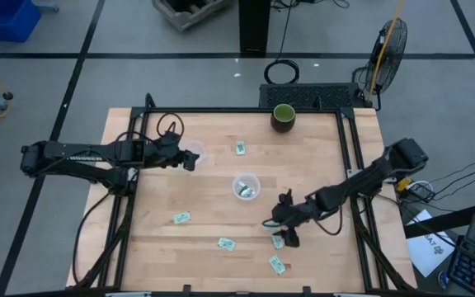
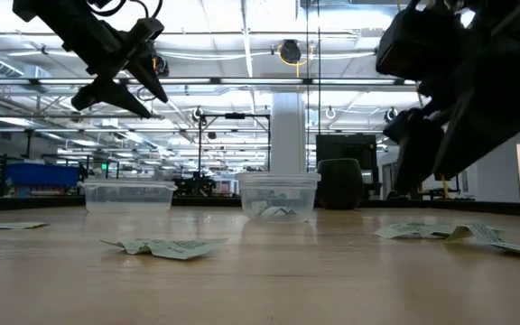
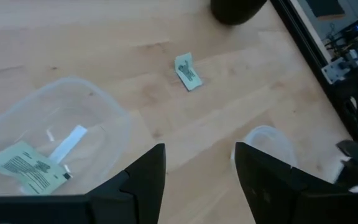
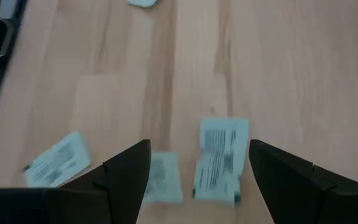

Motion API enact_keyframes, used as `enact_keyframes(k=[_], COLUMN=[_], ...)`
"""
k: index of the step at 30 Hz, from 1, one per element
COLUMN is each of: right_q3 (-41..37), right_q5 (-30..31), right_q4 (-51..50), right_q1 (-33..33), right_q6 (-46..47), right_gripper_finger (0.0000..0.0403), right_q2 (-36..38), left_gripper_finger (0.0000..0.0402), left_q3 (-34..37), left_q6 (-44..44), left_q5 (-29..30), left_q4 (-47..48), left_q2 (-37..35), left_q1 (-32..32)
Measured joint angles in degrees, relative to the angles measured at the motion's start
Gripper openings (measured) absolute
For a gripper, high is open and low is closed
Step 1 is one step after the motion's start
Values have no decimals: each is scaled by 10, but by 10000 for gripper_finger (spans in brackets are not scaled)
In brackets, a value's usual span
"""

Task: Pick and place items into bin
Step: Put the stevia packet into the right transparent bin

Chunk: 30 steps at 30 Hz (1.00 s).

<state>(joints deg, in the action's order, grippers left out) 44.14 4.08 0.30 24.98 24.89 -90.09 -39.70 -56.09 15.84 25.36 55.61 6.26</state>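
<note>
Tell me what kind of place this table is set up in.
Probably a large industrial lab or workshop hall. The low view shows a high ceiling with rows of strip lights and a structural column; the high view shows a grey floor marked with dark lines and a standing fan beside the wooden table.

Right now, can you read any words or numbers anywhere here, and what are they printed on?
None can be read.
Packets on the table: dark printed lines, too blurred to read.
Packet in the clear cup: printed lines, too small to read.
Paper right of the table: marks too small to read.
</note>
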Motion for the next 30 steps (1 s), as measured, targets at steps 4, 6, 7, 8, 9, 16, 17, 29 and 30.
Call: enact_keyframes(k=[4,6,7,8,9,16,17,29,30], right_q3=[0,0,0,0,1,2,2,1,1], right_q5=[48,52,53,55,54,60,61,78,80], right_q4=[25,24,19,19,19,17,16,12,12], right_q1=[8,10,10,10,10,10,10,8,9], right_q6=[-7,2,6,7,8,12,10,-1,-1], right_gripper_finger=[267,267,266,266,264,238,231,142,134], right_q2=[-37,-53,-60,-66,-70,-79,-79,-79,-78], left_gripper_finger=[198,198,198,198,198,198,198,198,198], left_q3=[0,0,0,0,0,0,0,0,0], left_q6=[-1,-1,-1,-1,-1,0,0,6,9], left_q5=[-21,-24,-25,-25,-25,-25,-25,-23,-23], left_q4=[0,0,0,-1,-2,-4,-4,-4,-4], left_q2=[0,0,0,0,0,0,0,0,0], left_q1=[0,0,0,0,0,0,0,0,0])
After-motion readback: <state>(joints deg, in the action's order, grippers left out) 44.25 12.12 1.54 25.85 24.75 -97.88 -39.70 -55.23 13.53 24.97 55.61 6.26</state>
